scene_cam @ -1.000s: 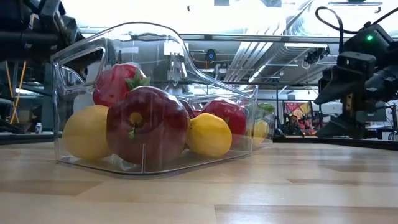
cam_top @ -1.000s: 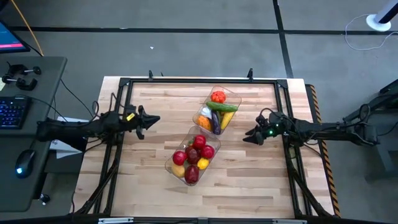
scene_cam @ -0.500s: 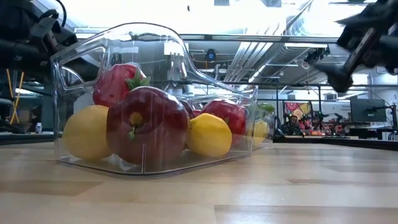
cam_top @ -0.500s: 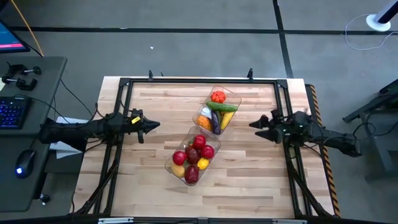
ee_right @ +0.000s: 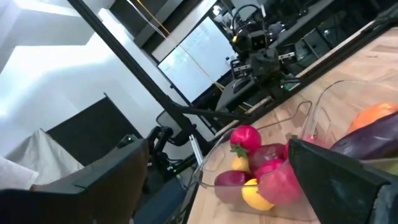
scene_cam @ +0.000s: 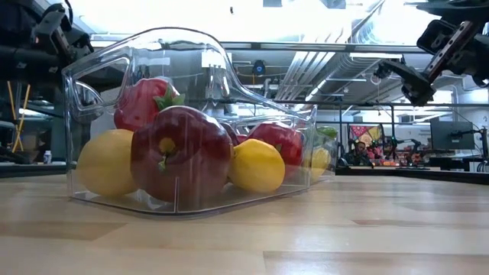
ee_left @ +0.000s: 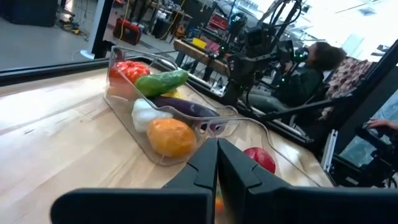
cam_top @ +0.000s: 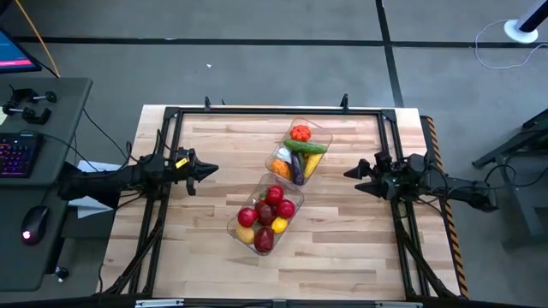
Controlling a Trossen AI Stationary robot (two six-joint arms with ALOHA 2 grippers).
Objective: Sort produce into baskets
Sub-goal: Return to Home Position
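Observation:
Two clear bins stand on the wooden table. The near bin [cam_top: 232, 224] holds red apples [cam_top: 274, 195] and yellow lemons [cam_top: 247, 234]; it fills the low view [scene_cam: 191, 46]. The far bin [cam_top: 329, 137] holds a tomato [cam_top: 300, 133], a cucumber [cam_top: 306, 147], an eggplant [cam_top: 296, 168], garlic [ee_left: 146, 113] and an orange pumpkin [ee_left: 171, 137]. My left gripper [cam_top: 212, 168] is shut and empty, left of the bins, above the table. My right gripper [cam_top: 349, 174] is open and empty, right of the bins, raised high in the low view [scene_cam: 412, 84].
A black frame [cam_top: 257, 112] runs round the table's edges. A desk with a keyboard [cam_top: 19, 156] and a mouse [cam_top: 32, 224] stands off the table's left. A person [ee_left: 314, 62] sits beyond the table in the left wrist view. Bare wood lies left and right of the bins.
My right gripper has risen well above the table and drawn slightly toward the far edge, while its arm has folded back toward the table's right edge. The bins and the produce have stayed where they were.

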